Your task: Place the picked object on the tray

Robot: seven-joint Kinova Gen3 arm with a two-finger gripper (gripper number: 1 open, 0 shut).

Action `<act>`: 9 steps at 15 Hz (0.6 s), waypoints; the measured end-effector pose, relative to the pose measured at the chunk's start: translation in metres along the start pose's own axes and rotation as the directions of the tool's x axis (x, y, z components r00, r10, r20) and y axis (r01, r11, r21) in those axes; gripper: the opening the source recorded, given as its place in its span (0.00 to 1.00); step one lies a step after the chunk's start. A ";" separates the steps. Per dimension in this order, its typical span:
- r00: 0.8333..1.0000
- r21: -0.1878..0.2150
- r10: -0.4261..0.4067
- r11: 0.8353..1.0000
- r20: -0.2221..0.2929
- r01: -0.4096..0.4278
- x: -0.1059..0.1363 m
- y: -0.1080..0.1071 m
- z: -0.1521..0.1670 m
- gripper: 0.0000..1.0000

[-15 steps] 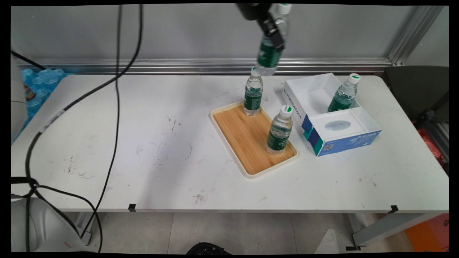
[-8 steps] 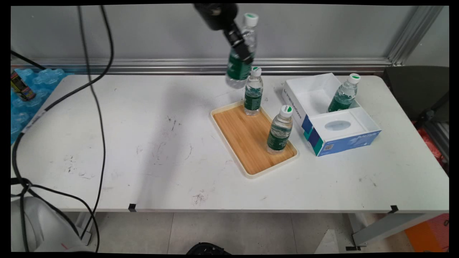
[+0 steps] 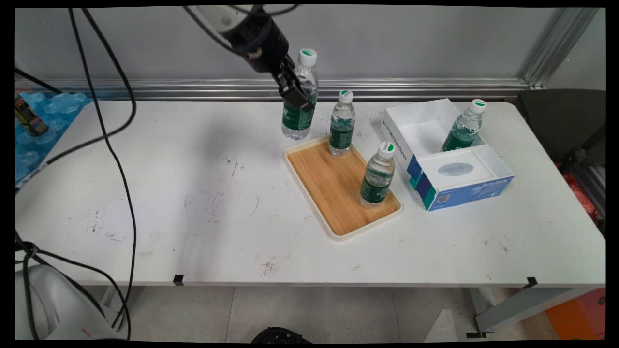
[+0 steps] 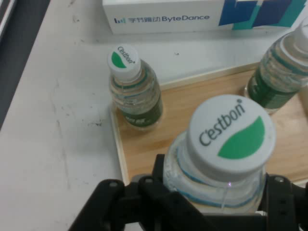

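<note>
Main view: hand (image 3: 296,94) angled down-right, gripping bottle (image 3: 300,104).

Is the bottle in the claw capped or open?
Capped. The clear green-labelled water bottle held by the black claw has its white-and-green Cestbon cap screwed on top.

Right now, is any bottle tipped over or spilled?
No. The gripper holds one capped bottle upright above the tray's far corner. Two bottles stand on the tray, and one stands in the white box. Nothing looks spilled.
</note>
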 end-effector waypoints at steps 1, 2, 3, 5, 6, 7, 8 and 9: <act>1.000 0.000 0.007 1.000 -0.009 -0.007 -0.005 0.000 0.008 0.00; 1.000 -0.001 0.014 1.000 -0.017 -0.014 -0.010 -0.001 0.017 0.00; 1.000 -0.001 0.018 1.000 -0.023 -0.018 -0.014 -0.001 0.025 0.00; 0.999 -0.005 0.027 1.000 -0.037 -0.028 -0.021 -0.002 0.045 0.00; 0.999 -0.007 0.030 1.000 -0.042 -0.030 -0.024 -0.002 0.053 0.00; 0.998 -0.010 0.032 0.999 -0.047 -0.032 -0.027 -0.001 0.063 0.00; 0.998 -0.012 0.033 0.999 -0.052 -0.034 -0.030 -0.001 0.072 0.00; 0.998 -0.015 0.034 0.999 -0.055 -0.035 -0.033 -0.001 0.081 0.00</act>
